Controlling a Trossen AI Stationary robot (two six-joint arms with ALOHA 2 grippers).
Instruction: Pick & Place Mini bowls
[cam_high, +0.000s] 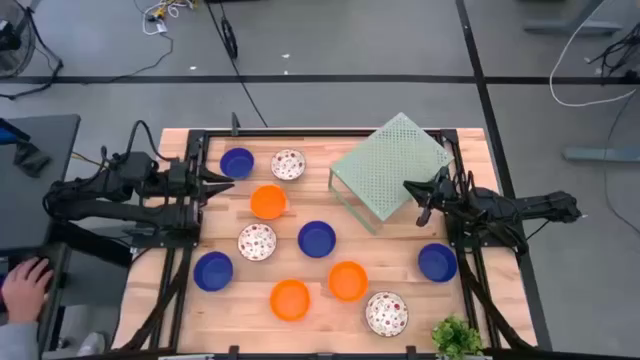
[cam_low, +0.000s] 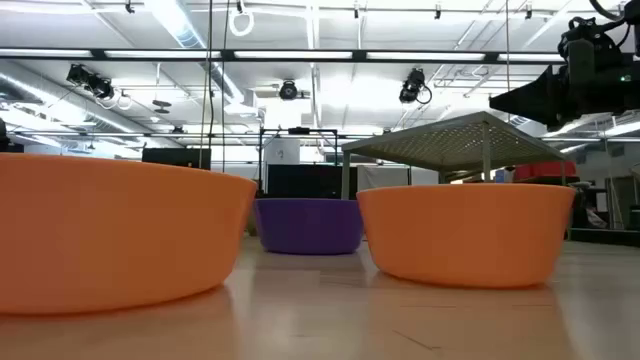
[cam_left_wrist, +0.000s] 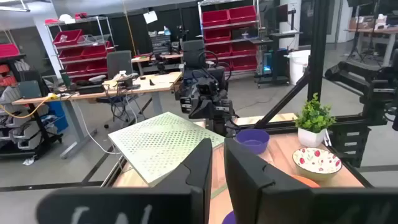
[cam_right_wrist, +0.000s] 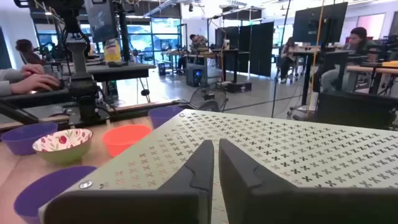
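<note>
A: Why is nothing in hand?

B: Both arms sit parked at the desk (cam_high: 400, 300) edges. Left jaws (cam_high: 222, 182) hover near the far-left corner, just beside a blue bowl (cam_high: 237, 162), pressed nearly together on nothing. Right jaws (cam_high: 414, 189) hang over the near edge of the pale green perforated rack (cam_high: 392, 160), a thin slit between the fingers, also empty. Looks to me like the pick has not started.

A: And the rack?

B: Stands on legs at the far-right, tilted askew to the desk edge, top bare. My guess is that it is the drop spot, though the task line does not say.

A: Bowl count?

B: Ten, all loose on the desk, none stacked, none touching. Four blue: far-left, centre (cam_high: 317, 238), near-left (cam_high: 213, 270), right (cam_high: 437, 262). Three orange: one by the left jaws (cam_high: 268, 201), two near the front (cam_high: 290, 299) (cam_high: 348, 280). Three white with red speckles: far (cam_high: 288, 164), middle-left (cam_high: 257, 241), front (cam_high: 386, 313).

A: Anything else?

B: Small potted plant (cam_high: 456, 337) at the front-right corner. A person's hand (cam_high: 24, 287) rests off-desk, left.
</note>
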